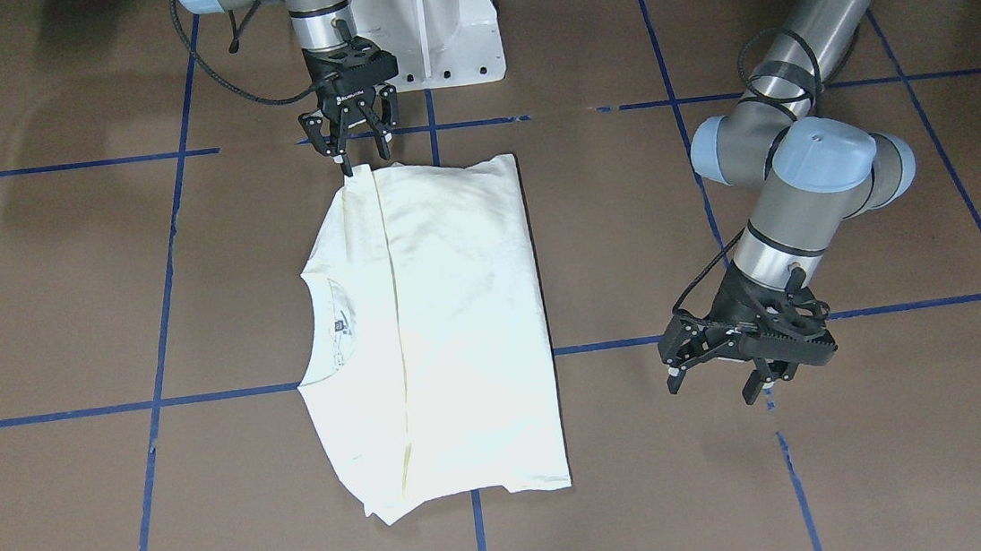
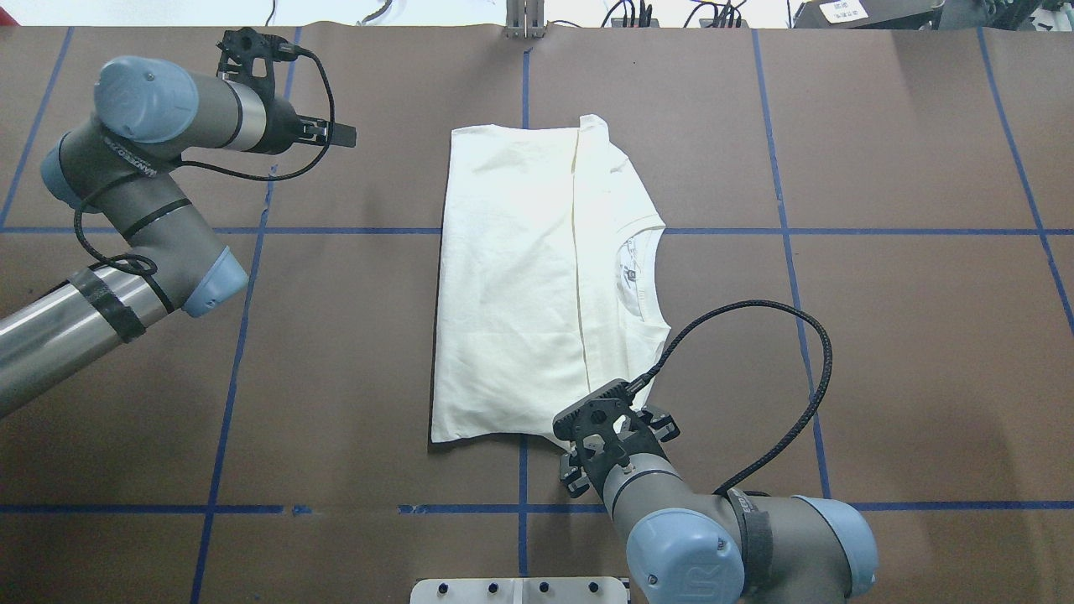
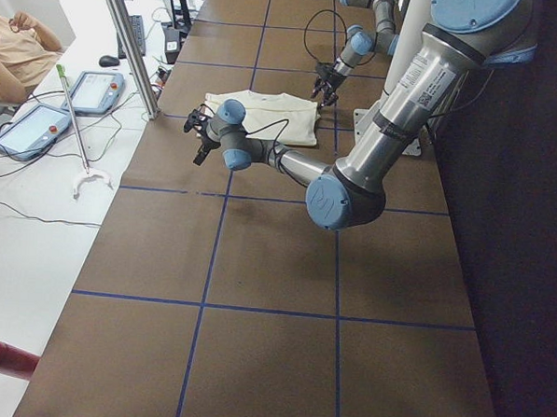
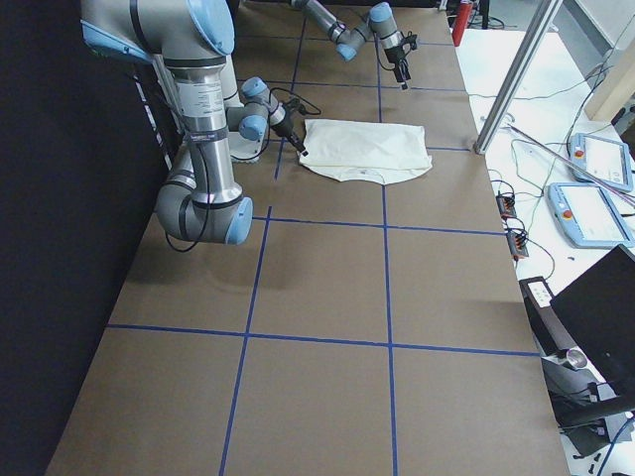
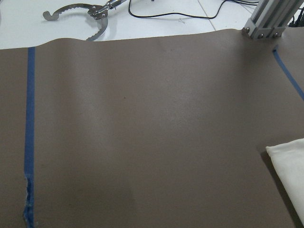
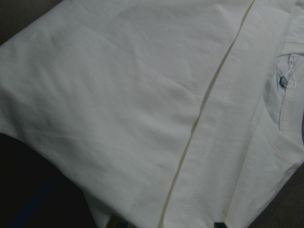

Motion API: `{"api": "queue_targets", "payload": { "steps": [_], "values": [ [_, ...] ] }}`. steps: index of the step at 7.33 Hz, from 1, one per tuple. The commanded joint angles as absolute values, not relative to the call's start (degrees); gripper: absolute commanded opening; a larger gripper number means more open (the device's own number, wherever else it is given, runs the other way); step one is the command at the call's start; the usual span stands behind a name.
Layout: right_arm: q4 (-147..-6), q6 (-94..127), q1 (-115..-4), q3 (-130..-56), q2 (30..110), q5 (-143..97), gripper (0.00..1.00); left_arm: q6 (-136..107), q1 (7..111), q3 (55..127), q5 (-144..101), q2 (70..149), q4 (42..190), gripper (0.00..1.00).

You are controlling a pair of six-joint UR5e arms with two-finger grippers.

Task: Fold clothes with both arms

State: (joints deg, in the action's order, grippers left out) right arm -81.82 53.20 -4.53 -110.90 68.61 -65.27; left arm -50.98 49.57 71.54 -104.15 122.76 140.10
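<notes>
The cream-white shirt (image 1: 449, 315) lies folded flat mid-table, plain side up, collar (image 1: 328, 318) toward the robot's right; the cat print is hidden. It also shows in the overhead view (image 2: 520, 277) and fills the right wrist view (image 6: 133, 104). My right gripper (image 1: 365, 157) is open, pointing down just at the shirt's corner nearest the base, one fingertip (image 1: 346, 165) at the cloth edge. My left gripper (image 1: 715, 384) is open and empty, above bare table off the shirt's far corner. The left wrist view shows only that corner (image 5: 289, 164).
Brown table cover with blue tape grid lines (image 1: 197, 401). White pedestal base (image 1: 431, 29) behind the shirt. An aluminium post (image 2: 524, 21) stands at the far table edge. A metal grabber tool (image 5: 85, 14) lies beyond the edge.
</notes>
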Motion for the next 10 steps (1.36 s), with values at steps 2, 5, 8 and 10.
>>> {"api": "queue_targets", "payload": {
  "steps": [2, 5, 8, 10],
  "values": [
    [-81.8, 52.9, -4.2, -109.9, 68.6, -65.0, 0.55, -51.0, 49.6, 71.5, -104.2, 122.7, 140.1, 1.00],
    [-81.8, 52.8, -4.4, -109.8, 68.5, -63.5, 0.00, -51.0, 49.6, 71.5, -104.2, 122.7, 140.1, 1.00],
    [-81.8, 53.0, -6.5, -111.0, 67.9, -62.8, 0.00, -51.0, 49.6, 71.6, -104.2, 122.8, 140.1, 1.00],
    [-81.8, 62.8, -7.6, -112.3, 70.6, -63.9, 0.00, -51.0, 49.5, 71.6, -104.2, 122.8, 140.1, 1.00]
  ]
}}
